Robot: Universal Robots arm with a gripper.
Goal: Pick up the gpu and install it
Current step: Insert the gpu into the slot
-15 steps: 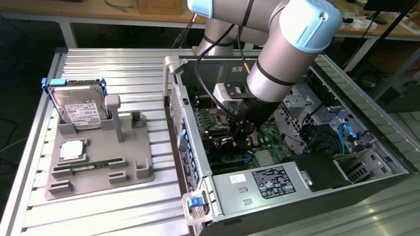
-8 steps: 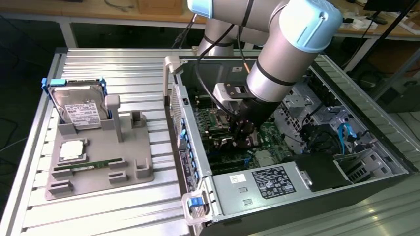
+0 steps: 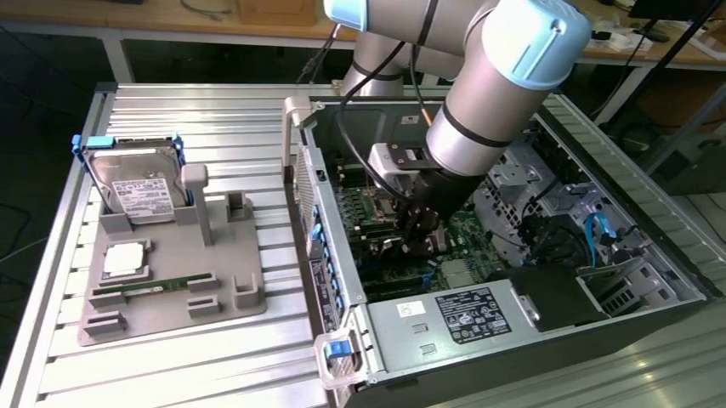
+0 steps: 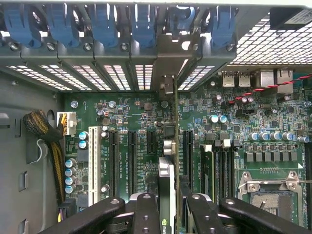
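Note:
The gpu (image 4: 166, 170) appears edge-on in the wrist view as a thin dark card with a silvery metal bracket, standing upright over the green motherboard (image 4: 122, 122). My gripper (image 4: 170, 202) is shut on it, one black finger (image 4: 146, 214) on each side. The bracket end reaches the rear slot opening (image 4: 168, 53) under the blue clips. The card sits between two black expansion slots (image 4: 187, 156); I cannot tell whether it is seated. In the exterior view my gripper (image 3: 417, 231) is deep inside the open computer case (image 3: 329, 221).
Around the card are a white slot (image 4: 92, 161), a cable bundle (image 4: 46, 131) and the processor socket (image 4: 273, 187). A grey holder (image 3: 170, 289) on the exterior view's left carries the hard drive (image 3: 136, 191) and green memory stick (image 3: 159, 286). The power supply (image 3: 454, 314) fills the case's near end.

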